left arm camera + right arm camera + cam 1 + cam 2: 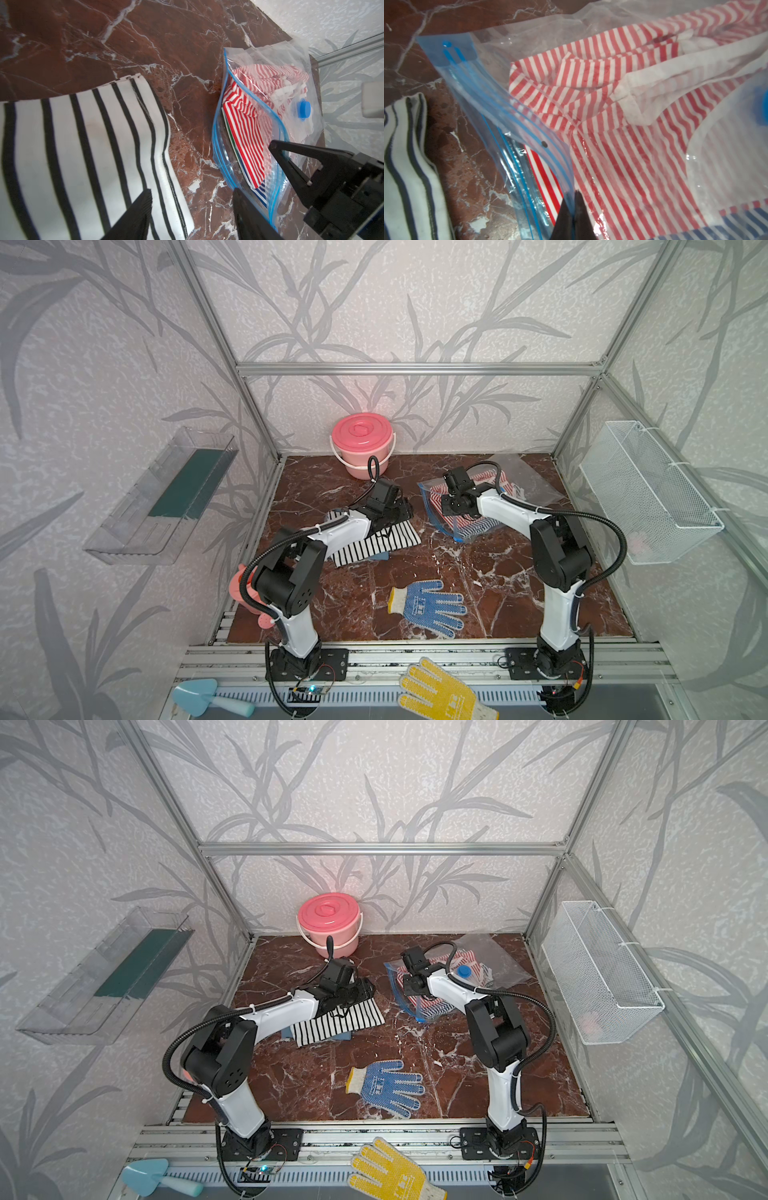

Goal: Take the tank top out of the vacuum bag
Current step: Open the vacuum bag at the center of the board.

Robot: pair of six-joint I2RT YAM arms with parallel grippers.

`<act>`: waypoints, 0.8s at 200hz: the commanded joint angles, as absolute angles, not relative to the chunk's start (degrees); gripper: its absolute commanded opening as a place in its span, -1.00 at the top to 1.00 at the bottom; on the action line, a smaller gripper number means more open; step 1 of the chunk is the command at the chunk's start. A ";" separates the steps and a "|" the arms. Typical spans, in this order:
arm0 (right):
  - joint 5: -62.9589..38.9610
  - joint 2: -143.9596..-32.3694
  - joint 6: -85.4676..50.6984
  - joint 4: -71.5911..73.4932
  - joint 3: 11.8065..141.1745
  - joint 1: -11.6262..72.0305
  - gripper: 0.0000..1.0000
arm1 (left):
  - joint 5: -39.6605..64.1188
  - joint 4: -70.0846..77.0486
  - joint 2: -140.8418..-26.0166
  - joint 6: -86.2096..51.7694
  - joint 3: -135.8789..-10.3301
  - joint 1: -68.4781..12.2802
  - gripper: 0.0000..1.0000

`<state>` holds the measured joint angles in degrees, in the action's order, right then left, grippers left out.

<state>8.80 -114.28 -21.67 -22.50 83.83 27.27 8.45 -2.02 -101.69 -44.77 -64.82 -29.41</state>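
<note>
The vacuum bag (536, 485) (500, 955) lies at the back right, clear and crinkly, with its blue zip strip (529, 124) parted on the side facing the left arm. A red-and-white striped tank top (612, 145) (249, 124) (473, 524) is folded inside, over a blue-striped piece. The round blue valve cap (303, 108) (463, 970) sits on top. My right gripper (574, 197) (445, 508) (409, 986) is shut on the upper flap of the zip strip. My left gripper (191, 192) (405, 510) (368, 988) hangs open and holds nothing, between the bag's mouth and a black-and-white striped garment (83, 145) (374, 543).
A pink lidded bucket (362, 439) stands at the back wall. A blue dotted glove (432, 605) lies at the front middle and a yellow glove (440, 693) on the front rail. A wire basket (652, 489) hangs on the right wall and a clear shelf (162, 497) on the left wall.
</note>
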 commanded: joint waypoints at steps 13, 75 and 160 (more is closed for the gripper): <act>1.32 -111.92 -23.47 -18.64 84.94 26.69 1.00 | 8.03 0.65 -101.42 -45.96 -64.35 -30.66 -0.26; -6.59 -110.37 -26.38 -14.04 82.19 26.61 1.00 | 5.94 4.75 -101.76 -49.54 -62.87 -31.77 -0.26; -9.76 -109.35 -27.92 -12.69 81.38 25.71 1.00 | 11.46 12.66 -107.00 -51.49 -67.40 -32.12 -0.17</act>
<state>-7.92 -113.06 -26.61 -15.57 82.59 26.13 9.21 8.93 -104.99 -50.43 -64.34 -31.75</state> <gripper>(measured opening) 0.048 0.589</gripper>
